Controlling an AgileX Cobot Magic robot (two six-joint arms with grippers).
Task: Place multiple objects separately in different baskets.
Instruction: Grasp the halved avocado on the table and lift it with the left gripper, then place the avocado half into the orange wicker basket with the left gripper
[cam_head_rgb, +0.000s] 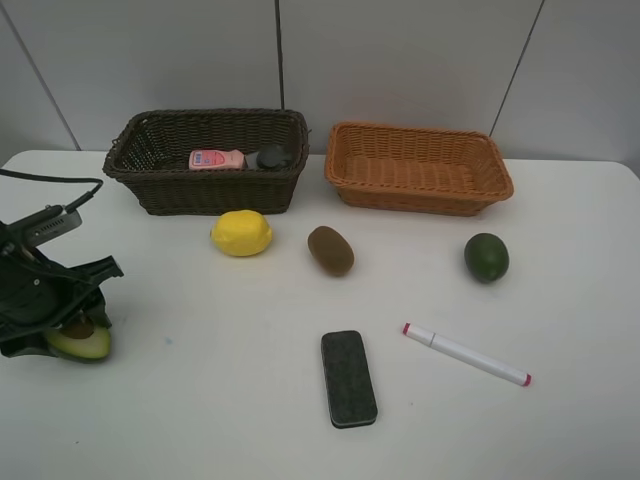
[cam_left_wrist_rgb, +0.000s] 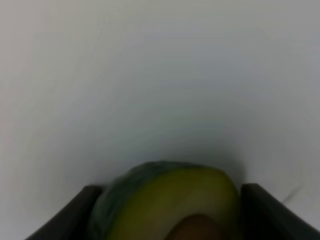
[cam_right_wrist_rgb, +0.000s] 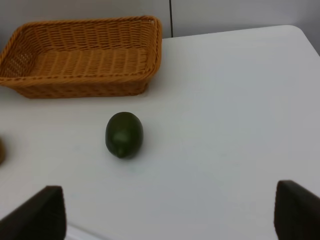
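At the table's left edge my left gripper (cam_head_rgb: 72, 322) is down over the halved avocado (cam_head_rgb: 84, 344), which lies on the table. In the left wrist view its dark fingers (cam_left_wrist_rgb: 75, 212) press against both sides of the avocado (cam_left_wrist_rgb: 165, 200). My right gripper (cam_right_wrist_rgb: 170, 215) is open above the table, the round green fruit (cam_right_wrist_rgb: 124, 134) ahead of it; it is out of the high view. On the table lie a yellow lemon (cam_head_rgb: 241, 233), brown kiwi (cam_head_rgb: 330, 250), green fruit (cam_head_rgb: 486, 257), black eraser (cam_head_rgb: 348, 378) and red-capped marker (cam_head_rgb: 466, 354). The dark brown basket (cam_head_rgb: 205, 195) holds a pink bottle (cam_head_rgb: 217, 159) and a dark green bottle (cam_head_rgb: 270, 157).
The orange-tan basket (cam_head_rgb: 420, 195) stands at the back right, beside the dark one, with nothing showing inside; the right wrist view shows this basket (cam_right_wrist_rgb: 75, 90) beyond the green fruit. A black cable (cam_head_rgb: 60, 182) runs off the left arm. A grey wall stands behind the table.
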